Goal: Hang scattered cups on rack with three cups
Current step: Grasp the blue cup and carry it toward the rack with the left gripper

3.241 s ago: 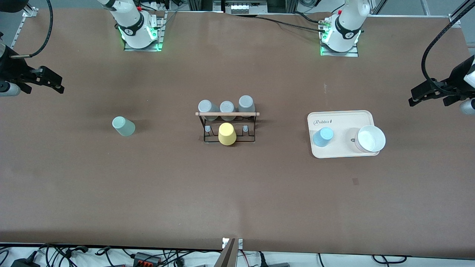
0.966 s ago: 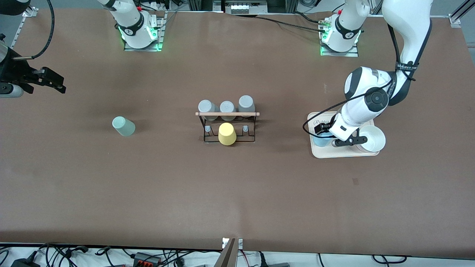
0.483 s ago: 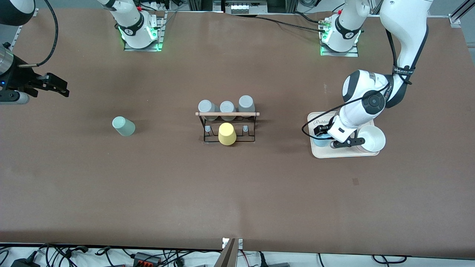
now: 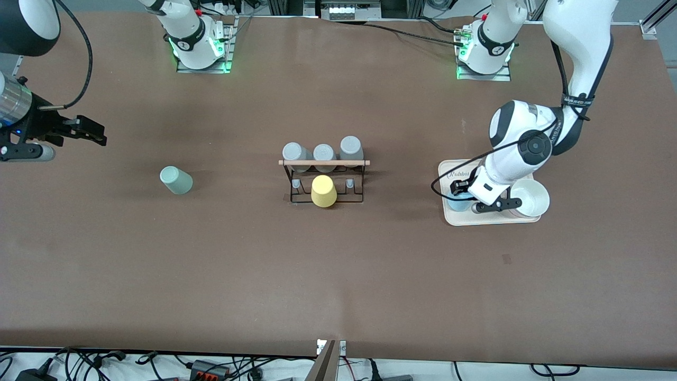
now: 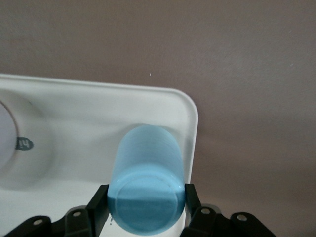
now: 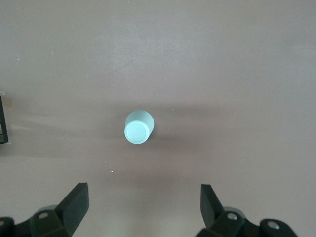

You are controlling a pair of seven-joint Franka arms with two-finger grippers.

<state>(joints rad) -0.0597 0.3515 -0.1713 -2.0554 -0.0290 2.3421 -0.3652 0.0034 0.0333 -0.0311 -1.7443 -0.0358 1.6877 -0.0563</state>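
While it stands upside down on the cream tray (image 4: 489, 218), the light blue cup (image 5: 146, 185) sits between the left gripper's (image 5: 144, 203) fingers, contact unclear. Mint green cup (image 4: 176, 180): at nine o'clock from the rack (image 4: 323, 181); right gripper (image 6: 143, 205) spread wide above it.

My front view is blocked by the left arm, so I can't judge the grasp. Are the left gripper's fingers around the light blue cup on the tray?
Observer: Yes. The left gripper has one finger against each side of the light blue cup.
Operator: Which way up is it?
Observer: Closed base up, near a corner of the cream tray.
Operator: And the right gripper?
Observer: The right gripper is open, high above the mint cup.
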